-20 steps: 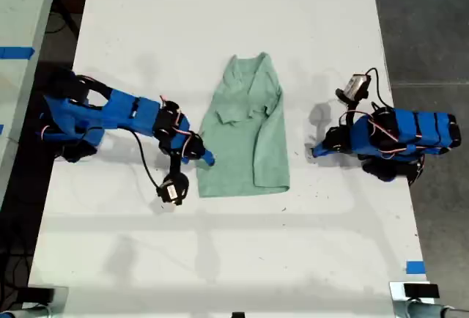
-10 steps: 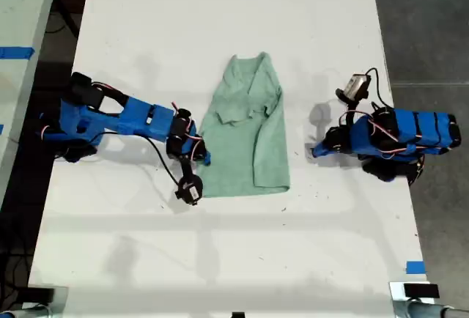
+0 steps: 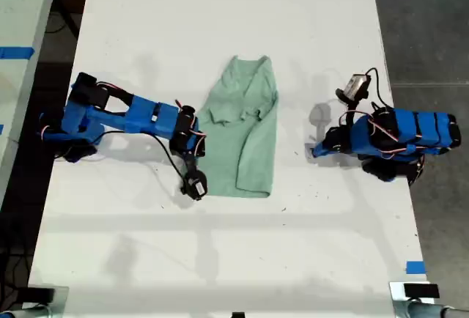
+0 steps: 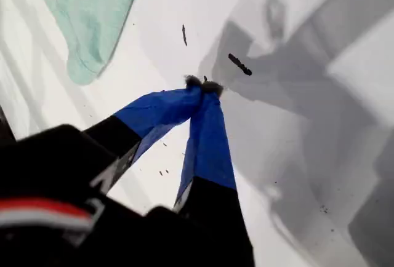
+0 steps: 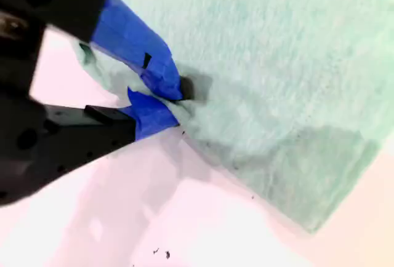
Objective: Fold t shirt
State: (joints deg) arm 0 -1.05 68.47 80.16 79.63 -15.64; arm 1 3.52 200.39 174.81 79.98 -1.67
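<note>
Pinching the t shirt's (image 3: 245,142) near edge, my second gripper (image 5: 169,101) sits at the exterior view's left; the shirt runs lengthwise mid-table; my first gripper (image 4: 203,85), pressed together, waits opposite.

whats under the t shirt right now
The t shirt lies flat on the white table; only the table shows around it. My second gripper pinches its edge, one jaw on top of the cloth. Whatever else might lie beneath is covered by cloth.
</note>
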